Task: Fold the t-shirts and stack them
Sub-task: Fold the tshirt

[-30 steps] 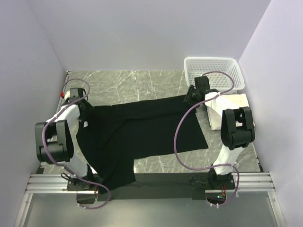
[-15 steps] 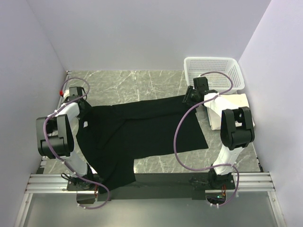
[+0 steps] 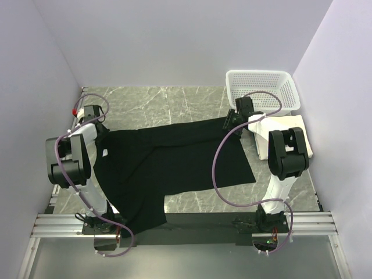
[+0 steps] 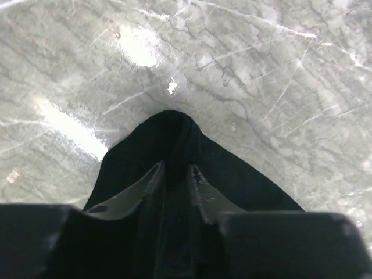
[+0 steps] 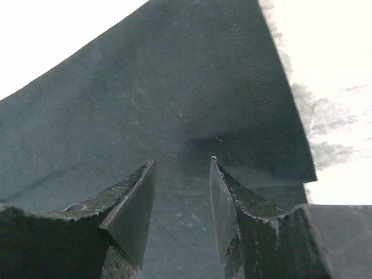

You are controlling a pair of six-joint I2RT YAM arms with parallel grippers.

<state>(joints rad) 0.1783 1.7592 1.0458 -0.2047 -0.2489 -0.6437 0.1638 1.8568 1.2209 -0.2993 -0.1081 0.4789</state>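
- L side: left claw (image 4: 174, 177) nearly closed, nipping a ridge of the black tee (image 3: 174, 157) at its far-left edge.
- Middle: black tee lies spread across the table (image 3: 174, 102), near-left part trailing toward the arm bases; no fold in it yet.
- R of that: right claw (image 5: 183, 168) at tee's far-right corner, jaws part-way in, cloth lying flat beneath the tips; not pinched yet.
- Far R: cream tee (image 3: 299, 125) is a compact bundle beside the basket (image 3: 261, 74), prob. already folded.
- Progress approx half: black tee needs folding, then stacking w/ cream.
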